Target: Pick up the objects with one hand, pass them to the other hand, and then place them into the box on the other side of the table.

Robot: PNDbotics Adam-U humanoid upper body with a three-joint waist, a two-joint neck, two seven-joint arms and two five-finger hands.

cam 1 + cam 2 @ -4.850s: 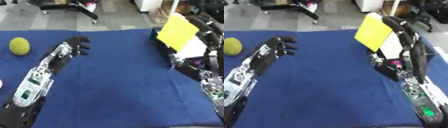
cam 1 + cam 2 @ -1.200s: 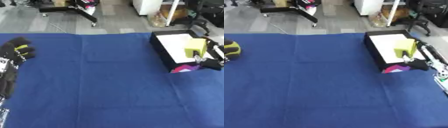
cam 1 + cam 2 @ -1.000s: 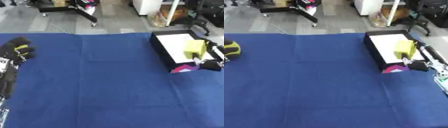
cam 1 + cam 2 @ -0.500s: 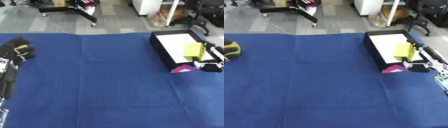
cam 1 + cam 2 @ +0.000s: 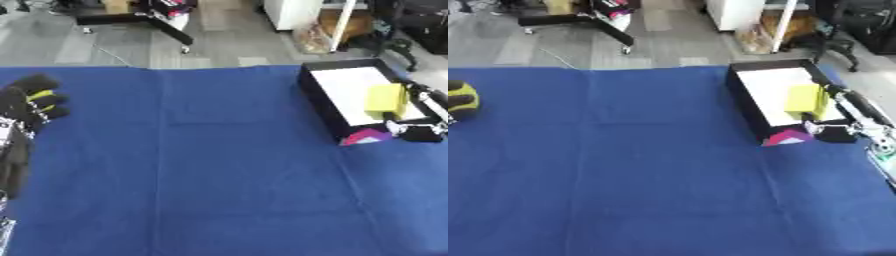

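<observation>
Blue cloth (image 5: pixel 227 165) covers pretty much the whole table. Behind it along the top there's grey floor, a black wheeled stand base (image 5: pixel 144 20) upper left, and a white cabinet (image 5: pixel 732 12) upper right.

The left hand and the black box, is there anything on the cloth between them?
No. Between the left hand and the black box, the right eye view shows only bare blue cloth.

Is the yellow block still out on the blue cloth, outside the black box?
No, the yellow block sits inside the black box on its white floor, beside the right hand at the box's near end.
</observation>
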